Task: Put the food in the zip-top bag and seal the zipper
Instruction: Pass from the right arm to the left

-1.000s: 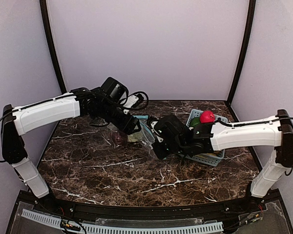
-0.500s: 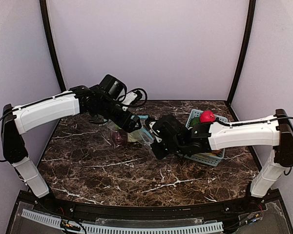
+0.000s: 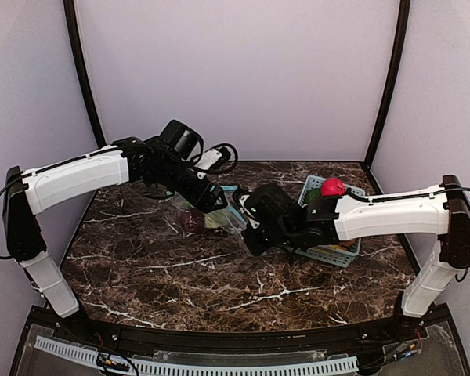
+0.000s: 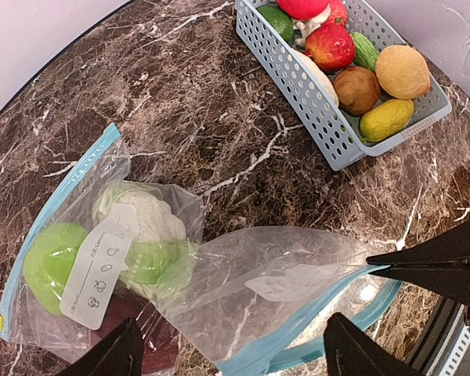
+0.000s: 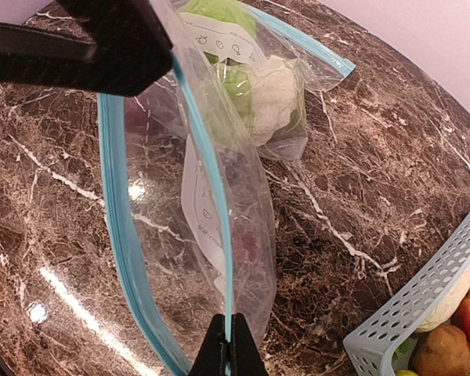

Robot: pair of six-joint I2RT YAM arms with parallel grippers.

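A clear zip-top bag [image 4: 282,282] with a blue zipper lies open mid-table, and it also shows in the right wrist view [image 5: 219,211]. My right gripper [image 5: 229,323] is shut on its upper zipper strip [image 5: 211,188] and holds that rim up. My left gripper [image 4: 235,319] is open, its fingers wide apart on either side of the bag's mouth. Behind lies a second bag [image 4: 70,235] holding a green apple [image 4: 51,254], a cauliflower [image 4: 153,211] and a dark red piece [image 4: 141,333]. More food sits in the basket: a red apple [image 4: 329,45], a brown piece [image 4: 356,88], an orange piece [image 4: 402,70] and a yellow piece [image 4: 385,119].
The light-blue slotted basket [image 4: 298,86] stands at the right back of the marble table, close behind my right arm [image 3: 376,215]. Its corner shows in the right wrist view [image 5: 407,321]. Black frame posts and purple walls enclose the table.
My left gripper has drawn back slightly from the bag's mouth. My right gripper has stayed in place, still shut on the zipper strip.
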